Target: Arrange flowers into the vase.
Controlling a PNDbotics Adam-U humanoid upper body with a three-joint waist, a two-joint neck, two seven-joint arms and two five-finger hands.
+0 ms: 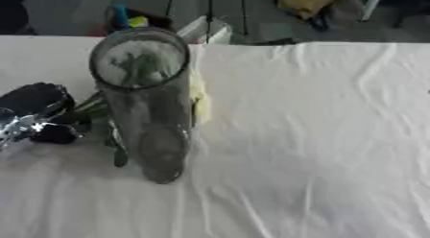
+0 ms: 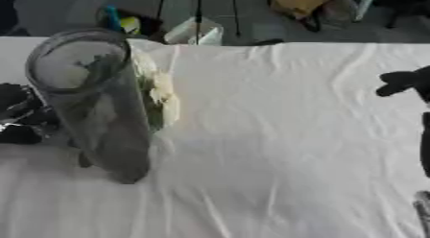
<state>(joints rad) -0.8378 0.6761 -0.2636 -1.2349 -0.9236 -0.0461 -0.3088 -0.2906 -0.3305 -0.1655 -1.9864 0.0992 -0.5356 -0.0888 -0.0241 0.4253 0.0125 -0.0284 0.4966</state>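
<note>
A tall clear glass vase (image 1: 149,112) stands upright on the white cloth, left of centre. Flowers with pale yellow-white blooms lie behind the vase, their heads showing at the vase's right side. Their green stems (image 1: 90,107) run left past the vase to my left hand (image 1: 35,107). That black and silver hand is at the left edge, curled on the stems. More green shows through the glass near the rim. My right hand (image 2: 401,82) shows only at the right edge of the right eye view, relaxed, holding nothing, far from the vase.
The white wrinkled tablecloth (image 1: 319,136) covers the table, with its far edge just behind the vase. Beyond that edge are floor clutter, a white box (image 2: 195,33) and a yellow object (image 1: 306,2).
</note>
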